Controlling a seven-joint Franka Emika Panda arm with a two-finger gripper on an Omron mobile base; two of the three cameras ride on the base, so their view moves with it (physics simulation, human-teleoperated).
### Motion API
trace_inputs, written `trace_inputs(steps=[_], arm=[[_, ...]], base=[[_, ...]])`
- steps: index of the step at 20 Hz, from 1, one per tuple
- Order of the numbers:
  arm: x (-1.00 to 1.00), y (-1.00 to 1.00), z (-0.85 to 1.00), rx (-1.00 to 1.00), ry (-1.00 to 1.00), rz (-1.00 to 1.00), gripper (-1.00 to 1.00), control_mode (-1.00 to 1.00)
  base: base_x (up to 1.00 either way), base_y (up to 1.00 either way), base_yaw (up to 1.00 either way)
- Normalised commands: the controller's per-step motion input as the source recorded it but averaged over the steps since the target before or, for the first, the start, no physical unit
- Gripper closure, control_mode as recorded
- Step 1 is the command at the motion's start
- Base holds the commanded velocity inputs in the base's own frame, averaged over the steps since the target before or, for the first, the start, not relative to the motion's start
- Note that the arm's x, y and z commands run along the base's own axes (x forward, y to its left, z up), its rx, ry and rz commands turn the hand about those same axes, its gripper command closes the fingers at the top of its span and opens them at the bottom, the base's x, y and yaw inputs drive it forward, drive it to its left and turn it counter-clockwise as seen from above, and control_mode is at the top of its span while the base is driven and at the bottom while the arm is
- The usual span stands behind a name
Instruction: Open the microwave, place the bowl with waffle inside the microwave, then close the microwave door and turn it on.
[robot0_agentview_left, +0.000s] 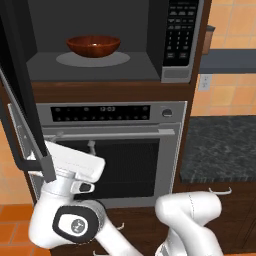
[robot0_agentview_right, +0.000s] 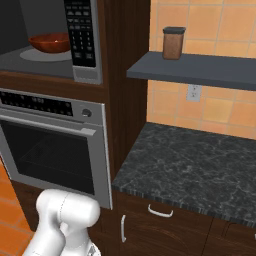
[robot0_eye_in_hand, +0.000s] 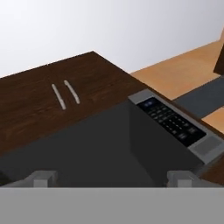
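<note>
Bowl with waffle sits on grey turntable inside microwave, upper centre of left base view; waffle itself too hidden to make out. Microwave door swung open at upper left, top cut off by frame, bar handle running down-right. Arm elbow low in front of oven. Gripper spread wide, empty, fingertips barely showing at hand view bottom, facing the keypad.
</note>
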Motion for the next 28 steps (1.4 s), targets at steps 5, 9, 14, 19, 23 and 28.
trace_inputs(steps=[5, 9, 14, 19, 23, 28], arm=[[-0.15, 0.82, 0.00, 0.00, -0.09, 0.00, -1.00, -1.00], [-0.19, 0.79, -0.02, 0.00, -0.07, 0.00, 1.00, -1.00], [-0.14, 0.39, -0.01, 0.00, -0.11, 0.00, 1.00, -1.00], [-0.05, 0.17, 0.00, 0.00, -0.14, 0.00, 1.00, -1.00], [0.00, 0.14, 0.00, 0.00, -0.10, 0.00, 1.00, -1.00], [0.00, 0.09, 0.40, 0.00, -0.17, 0.00, 1.00, -1.00]], base=[[0.00, 0.00, 0.00], [0.00, 0.00, 0.00], [0.00, 0.00, 0.00], [0.00, 0.00, 0.00], [0.00, 0.00, 0.00], [0.00, 0.00, 0.00]])
